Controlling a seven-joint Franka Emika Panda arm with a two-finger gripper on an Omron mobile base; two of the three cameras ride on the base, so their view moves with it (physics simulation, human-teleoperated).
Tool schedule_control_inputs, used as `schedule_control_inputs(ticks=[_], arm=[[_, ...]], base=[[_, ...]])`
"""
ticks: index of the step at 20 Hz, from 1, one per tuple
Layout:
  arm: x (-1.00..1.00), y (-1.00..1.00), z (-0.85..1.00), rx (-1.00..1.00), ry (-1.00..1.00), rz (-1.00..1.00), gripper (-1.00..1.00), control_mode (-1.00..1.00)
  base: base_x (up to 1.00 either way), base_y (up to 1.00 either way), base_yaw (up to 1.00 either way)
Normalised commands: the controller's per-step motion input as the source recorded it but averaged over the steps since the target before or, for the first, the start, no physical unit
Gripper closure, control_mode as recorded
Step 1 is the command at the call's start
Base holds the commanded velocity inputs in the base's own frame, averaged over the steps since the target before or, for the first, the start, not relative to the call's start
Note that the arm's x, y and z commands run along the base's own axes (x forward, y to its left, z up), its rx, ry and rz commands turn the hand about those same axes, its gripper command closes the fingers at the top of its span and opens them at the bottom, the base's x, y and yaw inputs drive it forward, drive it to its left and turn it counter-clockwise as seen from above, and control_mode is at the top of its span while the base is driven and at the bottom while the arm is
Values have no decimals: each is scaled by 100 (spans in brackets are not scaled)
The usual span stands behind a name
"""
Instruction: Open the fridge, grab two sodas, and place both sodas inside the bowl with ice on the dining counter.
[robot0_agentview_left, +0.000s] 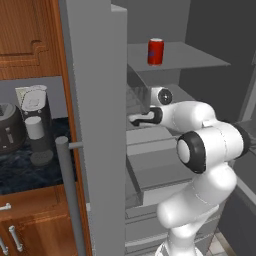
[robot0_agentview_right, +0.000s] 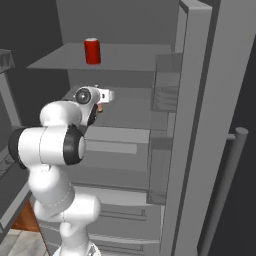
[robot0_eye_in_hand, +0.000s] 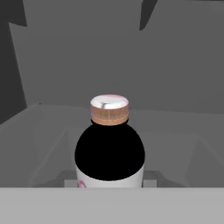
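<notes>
Fridge (robot0_agentview_left: 95, 100), tall and grey, doors open. Red cylindrical can (robot0_agentview_left: 155, 51) upper centre on shelf. End effector (robot0_eye_in_hand: 109, 183), frame bottom, closed on black-shouldered bottle (robot0_eye_in_hand: 109, 151) with copper cap.

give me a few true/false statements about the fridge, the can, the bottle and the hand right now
1. The fridge stands open. True.
2. The red can lies on its side on the floor. False: it stands upright on an upper shelf inside the fridge.
3. In the hand view, a dark bottle with a copper-coloured cap sits right in front of the camera. True.
4. The hand is up at the red can. False: it reaches in below the can's shelf.
5. A coffee maker stands on the counter beside the fridge. True.
</notes>
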Motion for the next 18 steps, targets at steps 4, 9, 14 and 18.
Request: schedule_control_inputs(ticks=[4,9,14,18], arm=[[-57,-8,9,0,0,0,100,-100],[-65,0,53,0,0,0,100,-100],[-68,-7,51,-5,7,0,100,-100],[-81,-13,23,-12,11,0,100,-100]], base=[[0,0,0],[0,0,0],[0,0,0],[0,0,0]])
